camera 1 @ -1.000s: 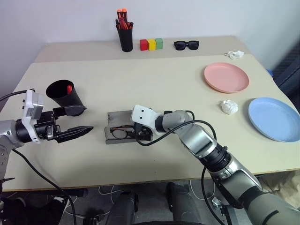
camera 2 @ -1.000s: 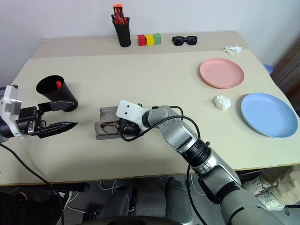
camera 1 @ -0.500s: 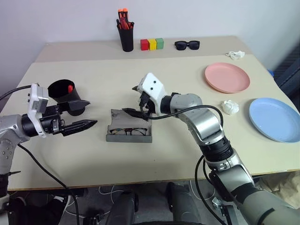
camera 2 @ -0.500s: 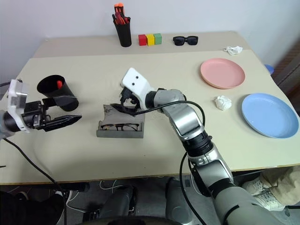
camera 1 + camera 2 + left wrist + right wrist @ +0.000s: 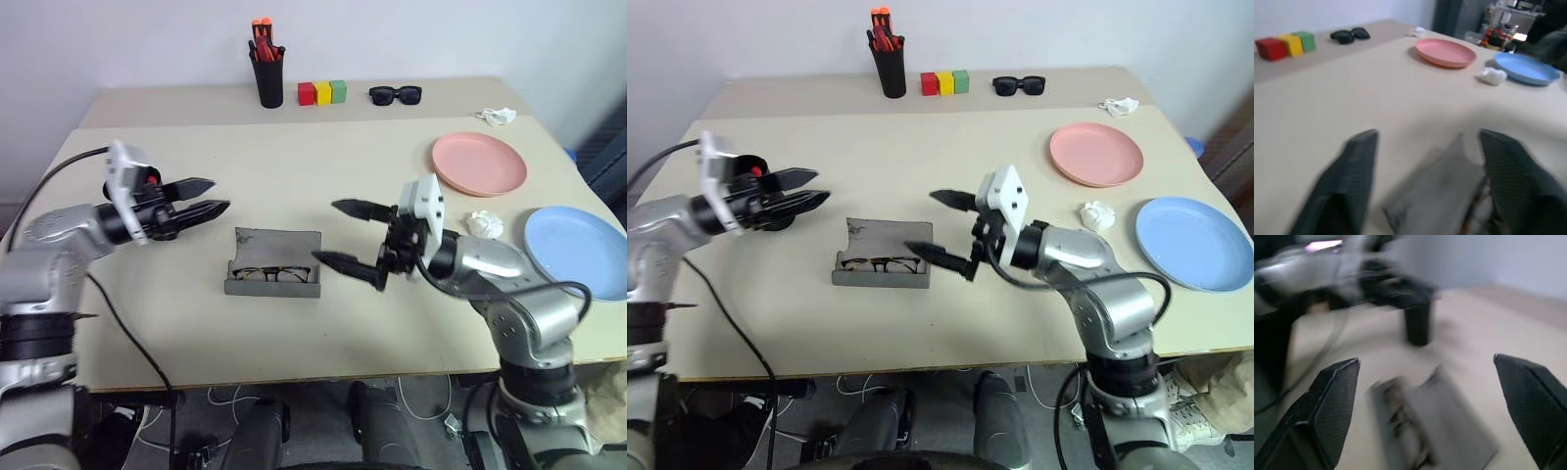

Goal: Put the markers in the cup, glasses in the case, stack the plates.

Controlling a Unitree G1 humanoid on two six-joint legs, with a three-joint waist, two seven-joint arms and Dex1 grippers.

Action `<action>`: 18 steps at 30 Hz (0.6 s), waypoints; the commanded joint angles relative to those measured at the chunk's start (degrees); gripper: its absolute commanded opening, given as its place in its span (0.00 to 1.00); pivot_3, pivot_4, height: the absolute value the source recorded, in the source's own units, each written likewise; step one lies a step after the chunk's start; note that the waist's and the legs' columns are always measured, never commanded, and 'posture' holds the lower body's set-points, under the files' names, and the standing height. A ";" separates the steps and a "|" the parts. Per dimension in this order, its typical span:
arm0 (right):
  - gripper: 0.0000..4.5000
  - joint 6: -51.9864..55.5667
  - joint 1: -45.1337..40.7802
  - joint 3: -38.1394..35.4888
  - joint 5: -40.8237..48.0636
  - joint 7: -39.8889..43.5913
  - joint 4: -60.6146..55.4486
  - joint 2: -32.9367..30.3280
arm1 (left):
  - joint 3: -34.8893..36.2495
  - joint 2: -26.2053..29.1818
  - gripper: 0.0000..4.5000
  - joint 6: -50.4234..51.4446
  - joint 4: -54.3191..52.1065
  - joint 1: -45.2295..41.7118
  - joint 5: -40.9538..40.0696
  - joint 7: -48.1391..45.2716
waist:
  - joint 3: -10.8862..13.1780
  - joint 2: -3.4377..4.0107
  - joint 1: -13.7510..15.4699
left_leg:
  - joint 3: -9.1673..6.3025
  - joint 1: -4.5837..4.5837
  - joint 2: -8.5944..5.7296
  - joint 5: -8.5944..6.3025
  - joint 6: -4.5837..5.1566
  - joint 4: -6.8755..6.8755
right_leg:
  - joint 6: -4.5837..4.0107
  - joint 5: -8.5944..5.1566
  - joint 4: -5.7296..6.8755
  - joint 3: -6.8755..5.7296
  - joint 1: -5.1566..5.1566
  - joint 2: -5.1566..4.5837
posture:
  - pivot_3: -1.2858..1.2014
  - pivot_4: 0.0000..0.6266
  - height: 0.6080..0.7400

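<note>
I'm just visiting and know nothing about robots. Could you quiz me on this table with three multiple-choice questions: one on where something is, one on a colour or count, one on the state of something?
1. Where are the glasses?
A. On the pink plate
B. In the grey case
C. Beside the sunglasses

2. How many small coloured blocks stand at the far edge of the table?
A. Three
B. Five
C. One

3. How is the case now?
A. Shut flat
B. Open, lid up
C. Upside down

Answers:
1. B: the wire frames lie in the case's tray.
2. A: one red, one yellow, one green, set in a row.
3. B: the lid stands back and the glasses show inside, while the right gripper hangs open beside it.
</note>
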 commanded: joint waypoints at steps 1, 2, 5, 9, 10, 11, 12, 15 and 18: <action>1.00 -0.68 -0.92 0.88 0.58 -2.24 -2.57 -0.82 | -5.40 -4.54 0.26 -5.97 6.09 -5.10 7.49 3.40 | -0.02 -0.02 0.06 | -0.01 0.04 0.00 0.00 0.00 0.01 | 0.00 0.00 0.01 0.00 0.04 0.00 | 0.52 0.24 1.00; 1.00 -0.80 -0.83 1.26 0.33 -2.77 -2.75 -1.04 | -6.82 -6.19 0.14 -7.22 8.68 -6.65 9.47 4.44 | -0.02 -0.03 0.05 | -0.03 0.04 0.00 0.00 0.00 0.02 | 0.00 0.00 0.01 -0.01 0.06 0.00 | 0.52 0.24 1.00; 1.00 -0.97 -0.69 1.92 0.49 -4.13 -3.04 -1.38 | -8.14 -9.21 0.02 -9.85 15.18 -10.31 12.32 5.75 | -0.01 -0.03 -0.11 | -0.03 -0.01 -0.01 0.00 0.00 0.02 | 0.00 0.01 -0.03 -0.01 0.04 0.00 | 0.52 0.24 1.00; 1.00 -1.07 -0.32 2.42 0.95 -5.63 -3.30 -1.60 | -9.82 -11.36 0.02 -9.35 22.36 -15.39 14.39 4.28 | -0.01 -0.04 -0.02 | -0.05 -0.07 -0.02 0.00 0.01 0.02 | 0.01 0.01 -0.04 -0.02 -0.01 0.00 | 0.52 0.24 1.00; 1.00 -1.23 -0.17 2.66 0.80 -5.82 -3.31 -1.75 | -10.67 -11.01 0.02 -7.85 22.95 -15.98 14.61 2.16 | -0.01 -0.03 -0.04 | -0.05 -0.08 -0.02 0.00 0.01 0.02 | 0.01 0.01 -0.05 -0.02 -0.01 0.00 | 0.52 0.24 1.00; 1.00 -1.38 0.02 2.82 0.73 -5.93 -3.33 -1.93 | -11.76 -10.45 0.02 -7.16 23.30 -16.26 15.35 0.01 | -0.01 -0.03 -0.04 | -0.05 -0.08 -0.02 0.00 0.01 0.02 | 0.01 0.01 -0.05 -0.02 -0.01 0.00 | 0.52 0.24 1.00; 1.00 -1.57 0.13 2.94 0.70 -6.03 -3.31 -2.02 | -12.77 -9.90 0.02 -7.55 23.81 -16.46 16.46 -1.51 | -0.01 -0.03 -0.09 | -0.05 -0.08 -0.02 -0.01 0.02 0.02 | 0.02 0.01 -0.05 -0.02 0.00 0.00 | 0.52 0.24 1.00; 1.00 -2.27 0.21 3.31 0.46 -6.65 -3.02 -2.11 | -14.49 -8.84 0.02 -4.71 27.41 -18.24 18.37 -4.22 | -0.01 -0.03 -0.24 | -0.05 -0.06 -0.02 -0.01 0.03 0.02 | 0.02 0.01 -0.03 -0.02 0.00 0.00 | 0.52 0.24 1.00; 1.00 -2.96 0.06 3.66 0.19 -7.28 -2.66 -1.97 | -15.66 -8.64 0.02 -0.62 29.69 -19.74 19.25 -6.46 | -0.01 -0.03 -0.26 | -0.05 -0.06 -0.02 -0.01 0.03 0.02 | 0.02 0.00 -0.01 -0.02 0.00 0.00 | 0.52 0.24 1.00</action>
